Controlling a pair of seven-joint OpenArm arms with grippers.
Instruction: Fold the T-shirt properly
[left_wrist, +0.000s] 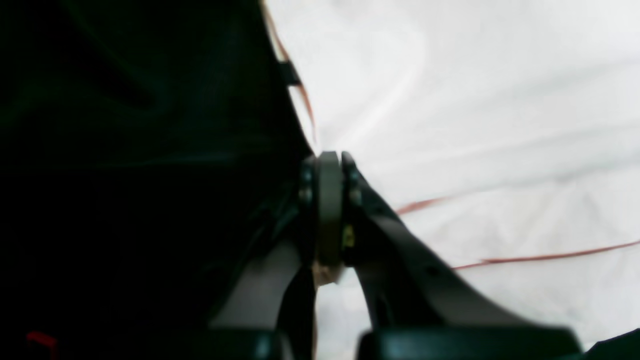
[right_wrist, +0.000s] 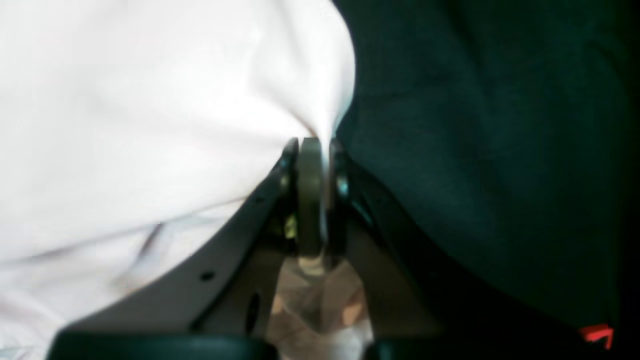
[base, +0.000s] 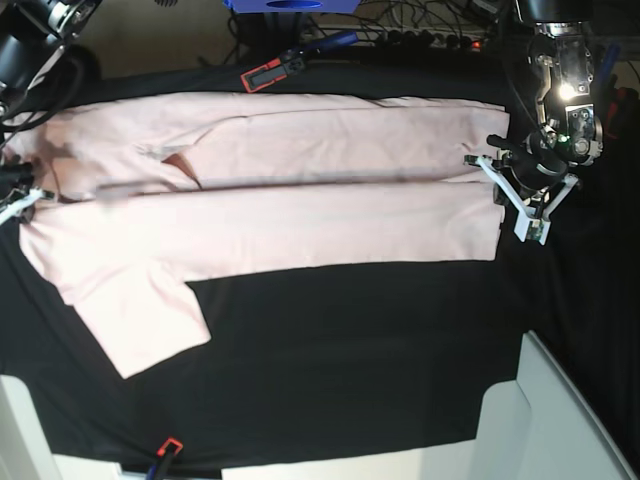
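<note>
In the base view, the right gripper (base: 22, 195) is at the far left, clamped on the edge of the T-shirt (base: 300, 215). The pale pink shirt lies folded lengthwise across the black table cloth (base: 350, 350), 1 sleeve spread toward the front. At the right, the left gripper (base: 500, 180) pinches its other end.

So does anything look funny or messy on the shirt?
Yes. The T-shirt is folded lengthwise, but one sleeve sticks out toward the front of the black table cloth, and the collar area is rumpled.
</note>
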